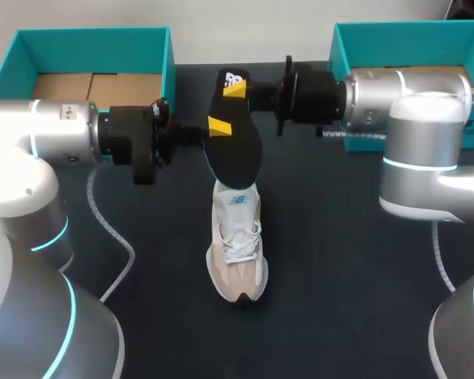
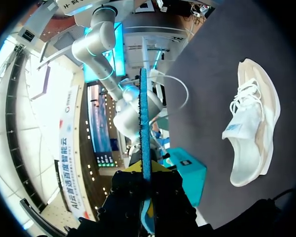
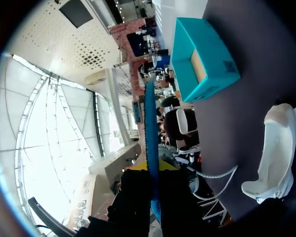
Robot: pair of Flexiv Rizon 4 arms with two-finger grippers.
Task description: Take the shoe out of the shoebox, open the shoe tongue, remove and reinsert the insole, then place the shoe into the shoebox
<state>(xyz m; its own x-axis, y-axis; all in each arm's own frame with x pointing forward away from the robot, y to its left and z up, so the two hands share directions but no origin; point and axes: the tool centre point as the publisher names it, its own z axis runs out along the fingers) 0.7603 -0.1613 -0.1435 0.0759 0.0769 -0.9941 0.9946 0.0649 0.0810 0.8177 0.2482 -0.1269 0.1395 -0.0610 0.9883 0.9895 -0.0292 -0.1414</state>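
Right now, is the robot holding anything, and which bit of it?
Yes, the insole, up above the shoe. The left jaws pinch one long edge near its middle; the right jaws pinch near its upper end.

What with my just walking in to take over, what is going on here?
Both arms hold the dark insole in the air between them, the left gripper and the right gripper each shut on it. The shoe stands on the table just below, insole out and not yet reinserted. The left shoebox and right shoebox sit at the back.
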